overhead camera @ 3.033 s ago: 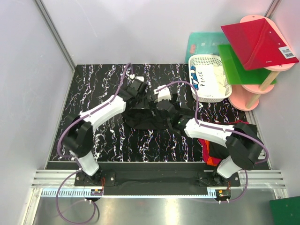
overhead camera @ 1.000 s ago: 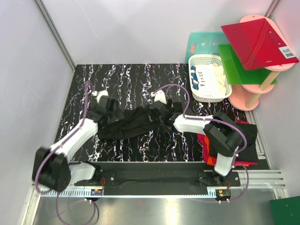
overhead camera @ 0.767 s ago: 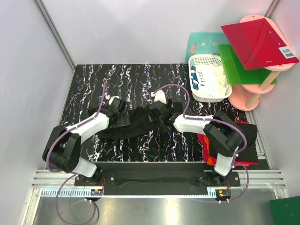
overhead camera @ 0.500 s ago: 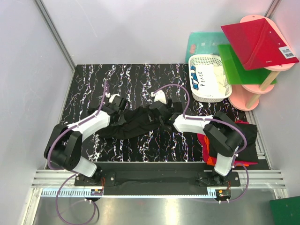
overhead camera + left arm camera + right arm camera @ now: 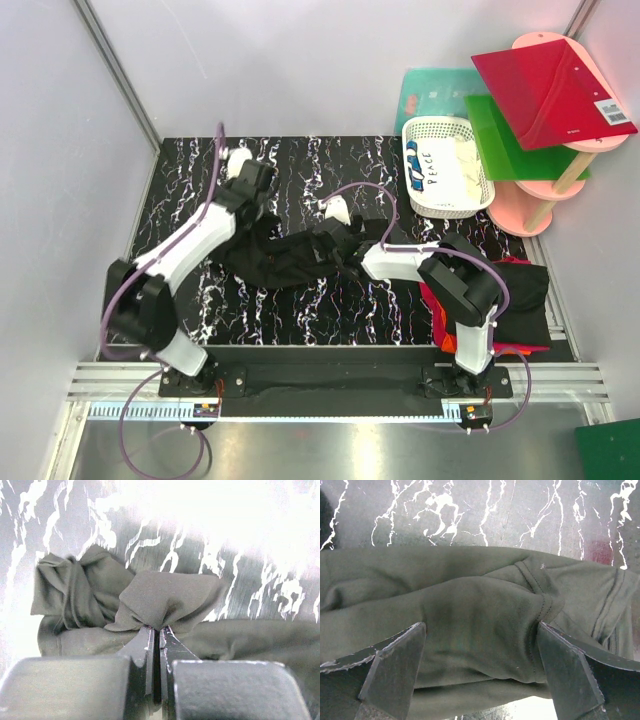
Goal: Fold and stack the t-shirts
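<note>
A crumpled black t-shirt [image 5: 290, 258] lies stretched across the middle of the marbled black table [image 5: 190, 170]. My left gripper [image 5: 256, 212] is shut on a fold of cloth at its left end; in the left wrist view the jaws [image 5: 160, 630] pinch a bunched fold of the t-shirt [image 5: 167, 597]. My right gripper [image 5: 330, 248] is open over the shirt's right part. In the right wrist view its fingers [image 5: 395, 665] stand wide apart, with a hump of the t-shirt [image 5: 480, 625] between them. More t-shirts, black [image 5: 522, 300] and red [image 5: 441, 322], lie heaped at the right edge.
A white lattice basket [image 5: 445, 205] stands at the back right. Behind it, a pink stand [image 5: 530, 208] carries a red board [image 5: 550, 85] and a green board [image 5: 505, 140], and a teal board [image 5: 430, 90] leans nearby. Grey walls close the table in.
My left gripper swung in from the left, shut on the shirt's left end, then rose, lifting that end with it. The right gripper stayed open over the right part.
</note>
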You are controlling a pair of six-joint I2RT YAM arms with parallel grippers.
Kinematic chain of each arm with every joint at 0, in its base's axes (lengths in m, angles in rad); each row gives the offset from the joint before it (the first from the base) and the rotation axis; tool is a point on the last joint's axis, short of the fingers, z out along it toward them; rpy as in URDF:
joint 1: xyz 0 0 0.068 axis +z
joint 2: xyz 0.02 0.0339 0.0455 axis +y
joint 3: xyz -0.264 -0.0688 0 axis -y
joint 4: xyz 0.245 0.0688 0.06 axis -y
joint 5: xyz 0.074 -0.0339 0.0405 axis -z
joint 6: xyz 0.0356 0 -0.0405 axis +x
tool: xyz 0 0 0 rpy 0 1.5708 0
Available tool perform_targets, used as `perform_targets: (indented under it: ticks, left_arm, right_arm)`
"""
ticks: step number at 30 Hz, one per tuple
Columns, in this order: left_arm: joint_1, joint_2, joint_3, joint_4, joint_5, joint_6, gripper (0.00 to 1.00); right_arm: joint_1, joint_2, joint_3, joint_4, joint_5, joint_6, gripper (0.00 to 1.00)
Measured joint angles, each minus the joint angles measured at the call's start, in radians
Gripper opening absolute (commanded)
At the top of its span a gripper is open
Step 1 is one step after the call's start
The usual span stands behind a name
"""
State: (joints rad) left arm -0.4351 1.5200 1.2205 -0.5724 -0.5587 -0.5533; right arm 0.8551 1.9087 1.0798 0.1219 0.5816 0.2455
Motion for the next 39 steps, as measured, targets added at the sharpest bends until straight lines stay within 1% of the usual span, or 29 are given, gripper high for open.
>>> perform_targets:
  ticks: [3, 5, 8, 10, 12, 18, 19, 20, 21, 22, 23, 27, 33, 36, 39]
  left_arm:
    - [0.01, 0.154, 0.158, -0.027, -0.037, 0.013, 0.0]
    - [0.018, 0.232, 0.22, -0.034, -0.054, 0.018, 0.0]
    - [0.04, 0.259, 0.227, -0.068, -0.065, 0.023, 0.0]
    - [0.057, 0.236, 0.209, -0.085, -0.079, 0.025, 0.0]
    - [0.07, 0.175, 0.166, -0.09, -0.091, 0.026, 0.0]
    - [0.091, -0.101, 0.016, -0.114, -0.119, 0.02, 0.0]
    - [0.094, -0.136, -0.002, -0.117, -0.121, 0.017, 0.0]
    - [0.096, -0.16, -0.016, -0.117, -0.124, 0.013, 0.0]
    - [0.097, -0.173, -0.029, -0.116, -0.124, 0.009, 0.0]
    - [0.099, -0.177, -0.04, -0.117, -0.124, 0.006, 0.0]
    - [0.1, -0.176, -0.047, -0.118, -0.124, 0.003, 0.0]
    - [0.1, -0.154, -0.075, -0.136, -0.123, -0.006, 0.0]
    - [0.113, -0.162, -0.083, -0.146, -0.132, -0.024, 0.0]
    - [0.125, -0.2, -0.087, -0.156, -0.156, -0.034, 0.0]
    - [0.129, -0.287, -0.109, -0.173, -0.169, -0.056, 0.0]
  right_arm:
    - [0.0, 0.0, 0.002, 0.0, 0.004, 0.002, 1.0]
    - [-0.003, 0.002, 0.006, 0.001, 0.009, 0.002, 1.0]
    - [-0.012, 0.006, 0.016, 0.003, 0.04, 0.002, 1.0]
    - [-0.025, 0.013, 0.027, 0.002, 0.066, 0.004, 1.0]
    - [-0.039, 0.024, 0.043, 0.0, 0.098, 0.009, 1.0]
    - [-0.078, 0.064, 0.087, -0.034, 0.166, 0.036, 1.0]
    - [-0.082, 0.074, 0.098, -0.047, 0.171, 0.04, 0.98]
    - [-0.085, 0.083, 0.108, -0.06, 0.173, 0.042, 0.74]
    - [-0.088, 0.09, 0.114, -0.064, 0.172, 0.043, 0.36]
    - [-0.089, 0.095, 0.118, -0.073, 0.166, 0.041, 0.02]
    - [-0.09, 0.099, 0.121, -0.079, 0.156, 0.041, 0.0]
    - [-0.09, 0.105, 0.128, -0.093, 0.109, 0.05, 0.0]
    - [-0.09, 0.083, 0.125, -0.082, 0.098, 0.032, 0.0]
    - [-0.093, 0.049, 0.124, -0.041, 0.122, 0.0, 0.0]
    - [-0.109, 0.023, 0.135, -0.007, 0.148, -0.029, 0.0]
